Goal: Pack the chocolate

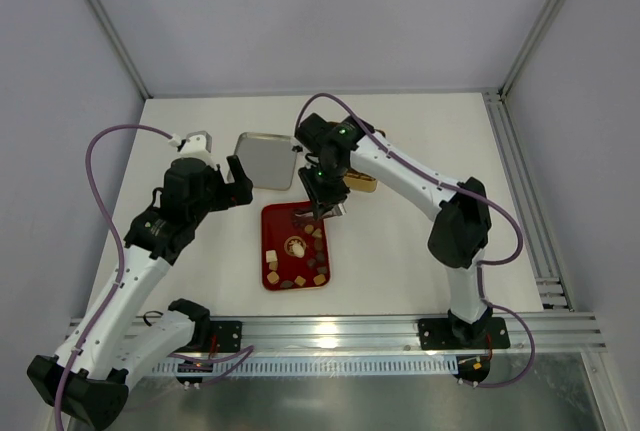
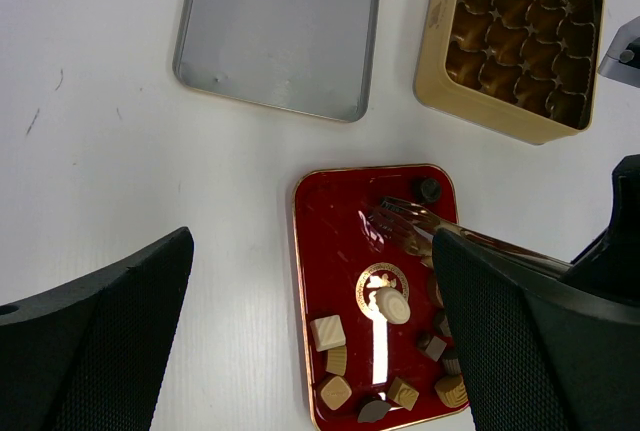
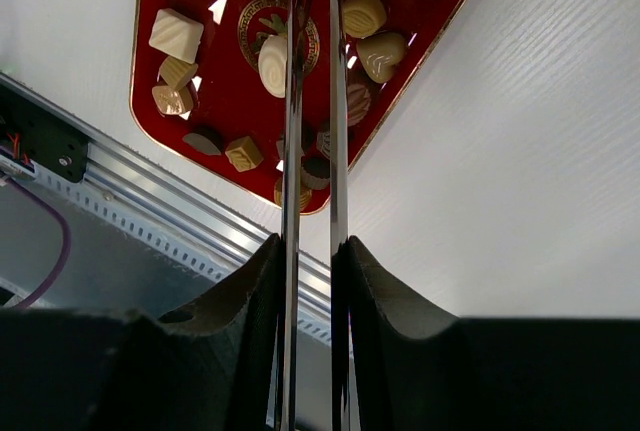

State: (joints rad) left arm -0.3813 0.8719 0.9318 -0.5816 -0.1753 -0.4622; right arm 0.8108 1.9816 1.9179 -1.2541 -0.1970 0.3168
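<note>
The chocolate lies on a red tray (image 1: 275,221): a roundish whitish piece (image 2: 392,304) in the middle, tan cubes (image 2: 328,332) and dark lumps (image 2: 430,189) round the edges. My right gripper (image 3: 312,251) is shut on a pair of metal tongs (image 3: 291,151). The tong blades reach down over the tray's far half, their tips (image 2: 405,226) close together near the whitish piece (image 3: 272,63). My left gripper (image 2: 315,351) hangs wide open off to the tray's left, holding nothing. The gold tin (image 2: 515,46) with grid compartments stands behind the tray, partly hidden under the right arm in the top view.
A silver square lid (image 2: 280,26) lies upturned at the back left of the tray. The aluminium rail (image 3: 200,241) runs along the table's near edge just past the tray. The right gripper (image 1: 325,186) and left gripper (image 1: 222,156) flank the tray's far end.
</note>
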